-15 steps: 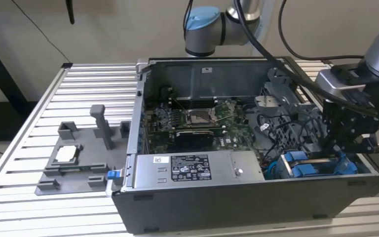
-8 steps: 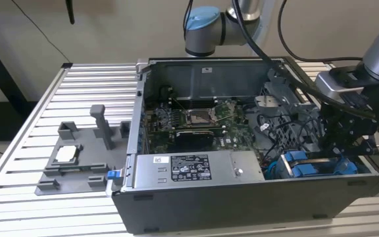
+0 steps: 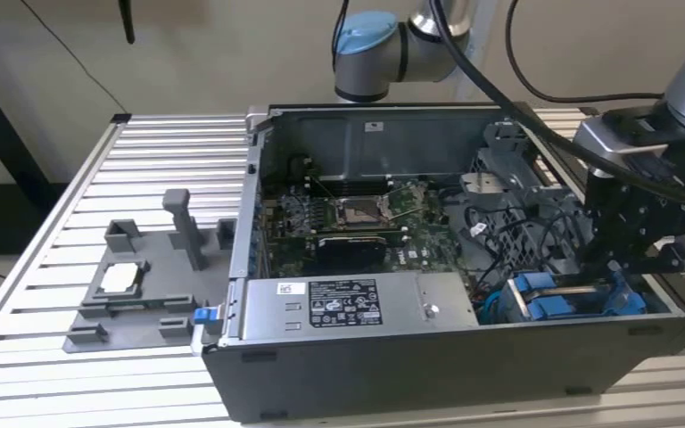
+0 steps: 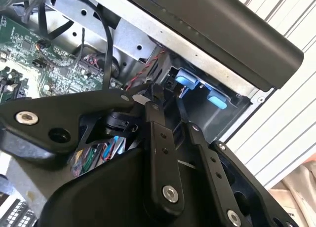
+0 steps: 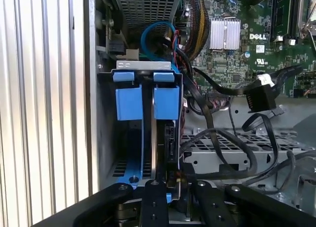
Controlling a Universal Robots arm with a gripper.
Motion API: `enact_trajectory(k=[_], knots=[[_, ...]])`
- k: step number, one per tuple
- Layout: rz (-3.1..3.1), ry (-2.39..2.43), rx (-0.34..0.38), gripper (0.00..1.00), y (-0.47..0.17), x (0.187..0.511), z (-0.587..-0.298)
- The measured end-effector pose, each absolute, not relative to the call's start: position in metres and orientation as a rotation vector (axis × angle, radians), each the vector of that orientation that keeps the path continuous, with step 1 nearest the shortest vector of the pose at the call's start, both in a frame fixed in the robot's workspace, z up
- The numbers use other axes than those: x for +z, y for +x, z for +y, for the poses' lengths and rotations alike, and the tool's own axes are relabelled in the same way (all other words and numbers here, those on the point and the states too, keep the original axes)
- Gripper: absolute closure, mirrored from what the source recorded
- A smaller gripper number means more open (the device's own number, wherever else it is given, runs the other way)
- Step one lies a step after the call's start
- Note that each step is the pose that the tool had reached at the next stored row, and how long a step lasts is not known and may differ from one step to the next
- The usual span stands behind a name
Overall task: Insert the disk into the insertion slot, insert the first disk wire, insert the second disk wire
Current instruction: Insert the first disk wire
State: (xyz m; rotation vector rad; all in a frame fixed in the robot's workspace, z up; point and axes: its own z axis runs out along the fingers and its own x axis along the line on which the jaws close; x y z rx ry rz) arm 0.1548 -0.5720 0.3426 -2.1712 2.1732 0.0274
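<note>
1. Disk [image 5: 165, 138]: thin silver-grey body with a dark connector edge, seen edge-on in the first wrist view. It has a bright blue carrier with blue tabs at its end and stands on edge inside the slot.
2. Slot [image 5: 103, 138]: grey metal bay in the case corner. In the exterior view this is the near corner on the exterior view's right, where the blue carrier shows.
3. Wire [image 5: 260, 96]: black, with a black plug and a white tag. It lies loose over the perforated cage, apart from the disk.

Motherboard [image 5: 256, 37] bears a white logo; power supply label [image 3: 342, 301] illegible.
</note>
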Motion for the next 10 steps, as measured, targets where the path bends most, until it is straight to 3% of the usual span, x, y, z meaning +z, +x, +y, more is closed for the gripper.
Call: enact_trajectory(k=[10], knots=[[2.173, -2.171, 0.027, 0.73, 0.155, 0.366, -0.572]])
